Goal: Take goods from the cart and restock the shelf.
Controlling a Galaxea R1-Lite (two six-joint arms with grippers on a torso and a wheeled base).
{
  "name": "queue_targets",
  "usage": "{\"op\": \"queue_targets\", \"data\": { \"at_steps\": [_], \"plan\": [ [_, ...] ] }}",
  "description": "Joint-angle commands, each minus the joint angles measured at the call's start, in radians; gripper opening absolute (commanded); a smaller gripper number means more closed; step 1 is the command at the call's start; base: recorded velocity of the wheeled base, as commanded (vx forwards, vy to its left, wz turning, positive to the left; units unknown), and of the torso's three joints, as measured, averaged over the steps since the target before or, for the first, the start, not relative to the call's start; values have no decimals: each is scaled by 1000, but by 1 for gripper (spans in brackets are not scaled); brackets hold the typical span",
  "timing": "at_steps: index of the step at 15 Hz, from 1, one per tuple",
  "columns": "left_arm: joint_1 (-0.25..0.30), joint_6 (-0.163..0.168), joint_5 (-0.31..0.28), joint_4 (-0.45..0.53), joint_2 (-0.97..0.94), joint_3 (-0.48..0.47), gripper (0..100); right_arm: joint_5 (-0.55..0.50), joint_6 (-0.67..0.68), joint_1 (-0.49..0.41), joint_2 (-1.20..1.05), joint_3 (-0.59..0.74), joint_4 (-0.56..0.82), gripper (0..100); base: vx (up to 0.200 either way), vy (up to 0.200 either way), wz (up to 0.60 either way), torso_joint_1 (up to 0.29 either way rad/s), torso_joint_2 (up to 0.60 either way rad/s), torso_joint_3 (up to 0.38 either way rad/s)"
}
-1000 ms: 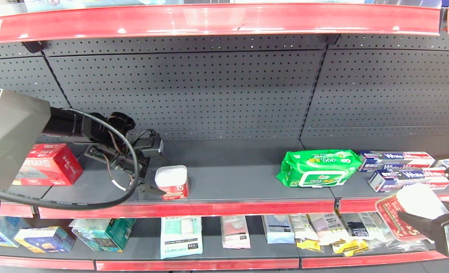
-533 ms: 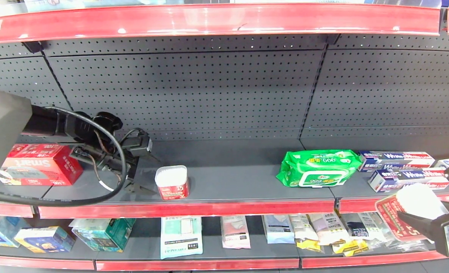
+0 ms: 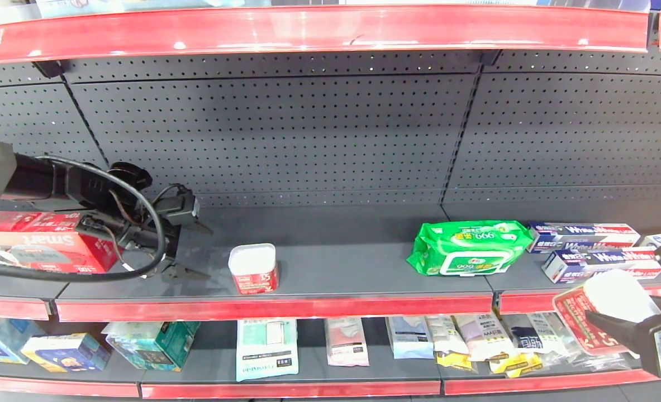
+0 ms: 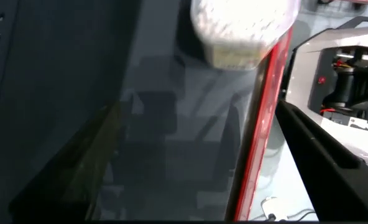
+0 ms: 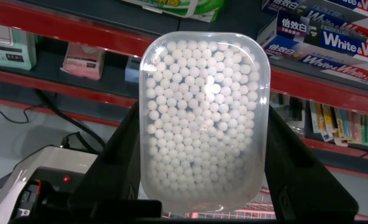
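Note:
A small tub of cotton swabs (image 3: 253, 268), white on top with a red label, stands upright near the front of the middle shelf (image 3: 330, 262). My left gripper (image 3: 191, 251) hangs open and empty just left of it, a short gap away. In the left wrist view the same tub (image 4: 243, 31) sits beyond the dark fingers (image 4: 321, 155), next to the shelf's red edge (image 4: 262, 124). My right gripper (image 3: 635, 298) is low at the right, in front of the shelf, shut on a second swab tub (image 3: 579, 312). That tub (image 5: 202, 118) shows its clear top between the right fingers (image 5: 119, 155).
A green wipes pack (image 3: 467, 245) and stacked toothpaste boxes (image 3: 587, 245) lie on the right of the middle shelf, a red box (image 3: 45, 245) on the left. Several packets (image 3: 267, 346) fill the lower shelf. The upper shelf's red edge (image 3: 308, 28) overhangs. Bare shelf runs between tub and wipes.
My left arm has drawn back to the left, away from the swab tub, which stays standing on the shelf. The right arm and its tub have not moved.

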Motion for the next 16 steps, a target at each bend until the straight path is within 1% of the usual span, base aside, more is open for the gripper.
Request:
{"op": "queue_targets", "data": {
  "at_steps": [1,3,6,7,8,9,11,13,15,16],
  "plan": [
    [33,-3,1,-11,-1,1,100,2,0,0,2,0,0,0,0,0,0,0,0,0],
    [50,-12,1,-16,-2,-3,100,2,0,0,2,0,0,0,0,0,0,0,0,0],
    [63,-42,1,-16,-8,1,100,2,0,0,2,0,0,0,0,0,0,0,0,0],
    [65,-77,1,-19,-12,-4,100,2,0,0,2,0,0,0,0,0,0,0,0,0],
    [69,-106,1,-47,-12,-4,100,2,0,0,2,-1,0,0,0,0,0,0,0,0],
    [69,-126,1,-67,-12,-3,100,2,-2,0,2,-1,0,0,0,0,0,0,0,0],
    [74,-178,1,-74,-15,-1,100,2,0,0,2,-1,0,0,0,0,0,0,0,0],
    [89,-219,3,-79,-21,-1,100,2,-2,0,2,-3,-2,0,0,0,0,0,0,0],
    [100,-259,4,-110,-21,1,100,2,-6,0,4,-3,-2,0,0,0,0,0,0,0],
    [100,-315,4,-134,-21,2,100,2,-8,0,6,-4,-2,0,0,0,0,0,0,0]
  ]
}}
